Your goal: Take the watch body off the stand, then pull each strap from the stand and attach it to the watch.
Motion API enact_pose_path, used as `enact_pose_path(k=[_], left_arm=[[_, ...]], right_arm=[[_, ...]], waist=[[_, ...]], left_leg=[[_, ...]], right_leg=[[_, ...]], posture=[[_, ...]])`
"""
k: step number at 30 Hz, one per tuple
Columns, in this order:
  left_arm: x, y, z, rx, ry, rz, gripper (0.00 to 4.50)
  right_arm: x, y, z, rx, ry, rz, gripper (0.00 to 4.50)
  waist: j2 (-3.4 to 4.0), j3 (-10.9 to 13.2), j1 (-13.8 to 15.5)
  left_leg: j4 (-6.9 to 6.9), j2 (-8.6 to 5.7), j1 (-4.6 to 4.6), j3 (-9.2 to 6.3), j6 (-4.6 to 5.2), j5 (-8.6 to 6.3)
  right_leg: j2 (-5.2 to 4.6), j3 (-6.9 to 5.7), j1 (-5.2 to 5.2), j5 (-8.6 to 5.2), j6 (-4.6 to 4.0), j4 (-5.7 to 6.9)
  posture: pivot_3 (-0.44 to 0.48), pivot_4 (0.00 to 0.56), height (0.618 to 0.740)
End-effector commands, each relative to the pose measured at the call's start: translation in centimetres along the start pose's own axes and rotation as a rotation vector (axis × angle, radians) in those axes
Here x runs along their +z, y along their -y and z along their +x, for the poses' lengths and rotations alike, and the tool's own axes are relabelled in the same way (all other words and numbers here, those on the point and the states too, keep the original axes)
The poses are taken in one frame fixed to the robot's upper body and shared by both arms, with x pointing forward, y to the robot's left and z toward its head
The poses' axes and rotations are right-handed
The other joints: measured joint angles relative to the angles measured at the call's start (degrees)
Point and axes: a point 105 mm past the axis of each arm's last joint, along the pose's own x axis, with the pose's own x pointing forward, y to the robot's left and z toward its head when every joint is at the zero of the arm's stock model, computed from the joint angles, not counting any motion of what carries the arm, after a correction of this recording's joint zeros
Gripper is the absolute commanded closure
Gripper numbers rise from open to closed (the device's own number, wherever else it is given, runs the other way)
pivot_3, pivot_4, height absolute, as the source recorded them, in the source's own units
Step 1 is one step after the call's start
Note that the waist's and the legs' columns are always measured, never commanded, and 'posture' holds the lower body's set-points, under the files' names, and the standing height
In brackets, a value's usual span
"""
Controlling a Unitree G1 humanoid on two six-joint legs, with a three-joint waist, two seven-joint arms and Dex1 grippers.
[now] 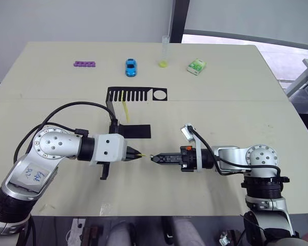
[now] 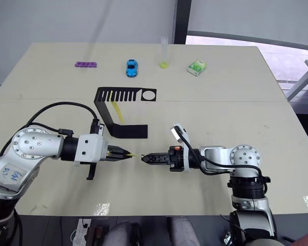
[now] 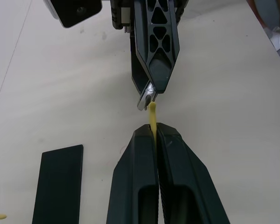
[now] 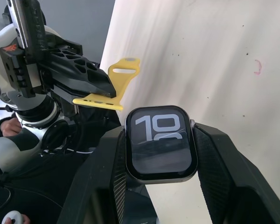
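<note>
My left gripper (image 1: 138,155) is shut on a yellow strap (image 4: 114,88), whose end pokes out past the fingertips. Facing it tip to tip, my right gripper (image 1: 153,158) is shut on the watch body (image 4: 161,142), a black square case with white digits on its screen. In the left wrist view the strap (image 3: 152,114) end sits just short of the watch's edge (image 3: 147,99). The black stand (image 1: 136,95) rests behind both grippers, with another yellow strap (image 1: 125,109) hanging from its slotted top plate.
Along the table's far side lie a purple block (image 1: 84,64), a blue toy car (image 1: 130,66), a clear tube with a yellow tip (image 1: 164,51) and a green-and-white box (image 1: 196,66). The table's front edge runs just below both arms.
</note>
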Motion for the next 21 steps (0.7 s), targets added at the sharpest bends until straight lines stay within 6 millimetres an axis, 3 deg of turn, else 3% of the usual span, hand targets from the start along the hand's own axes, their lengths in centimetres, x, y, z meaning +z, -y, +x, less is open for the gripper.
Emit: enact_pose_path(k=[1,21], left_arm=[[0.2,-0.15,-0.04,0.002,-0.012,0.032,4.5],[0.22,0.01,0.56,-0.003,-0.004,0.01,4.5]], right_arm=[[0.1,-0.57,-0.13,0.019,0.011,-0.012,2.9],[0.04,-0.7,-0.15,0.013,0.017,-0.001,2.9]], waist=[[0.0,0.0,-0.04],[-0.01,0.0,0.05]], left_leg=[[0.0,0.0,0.0,0.0,0.0,0.0],[0.08,0.01,-0.01,-0.02,0.01,-0.01]], right_leg=[[0.0,0.0,0.0,0.0,0.0,0.0],[0.0,-0.01,0.0,0.0,0.0,0.07]], posture=[[0.0,0.15,0.74],[0.0,0.15,0.74]])
